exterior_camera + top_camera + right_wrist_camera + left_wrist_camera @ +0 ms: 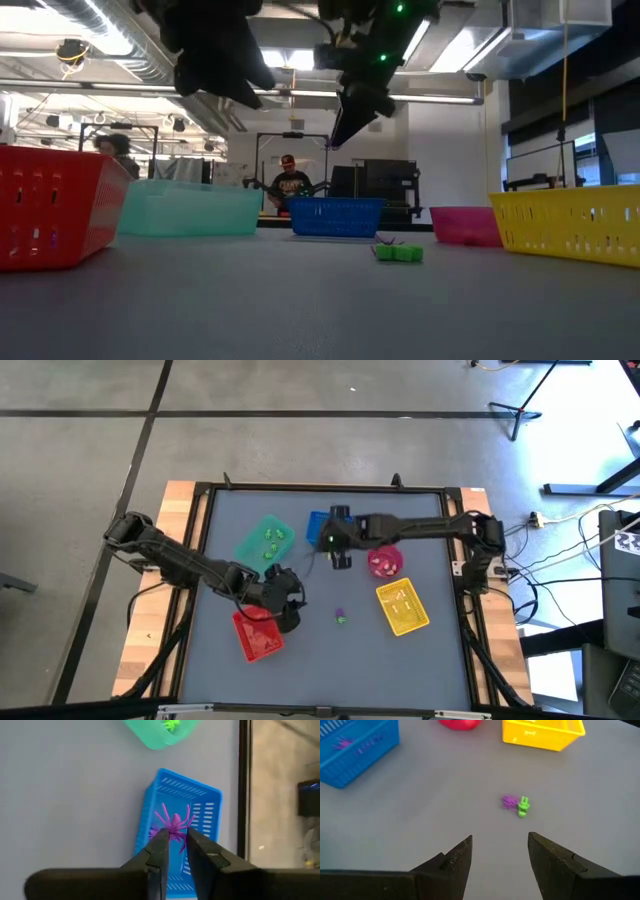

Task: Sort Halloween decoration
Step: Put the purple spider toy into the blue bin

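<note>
Two trinkets, a purple spider point(509, 801) and a green one point(523, 806), lie side by side on the grey table point(341, 617), also in the low view point(400, 253). My left gripper point(500, 845) is open, raised beside the red tray point(258, 635), short of the two trinkets. My right gripper point(175, 842) hangs above the blue tray point(200, 805), shut on another purple spider point(172, 822). The blue tray also holds purple pieces point(342, 742). Green pieces point(271, 540) lie in the green tray point(250, 545). My right gripper pinches the purple spider between its two fingertips point(161, 840), on the near side of its body point(173, 833). The fingers come from above, pointing down. The spider is lifted clear over the blue tray, its legs spread beyond the fingertips; the low view shows it at the gripper's tip point(331, 143).
The pink bowl point(384, 562) and the yellow tray point(402, 607) stand on the table's right half, both with small pieces inside. The red tray holds pieces too. Open grey table lies along the near edge. People show in the room beyond point(290, 180).
</note>
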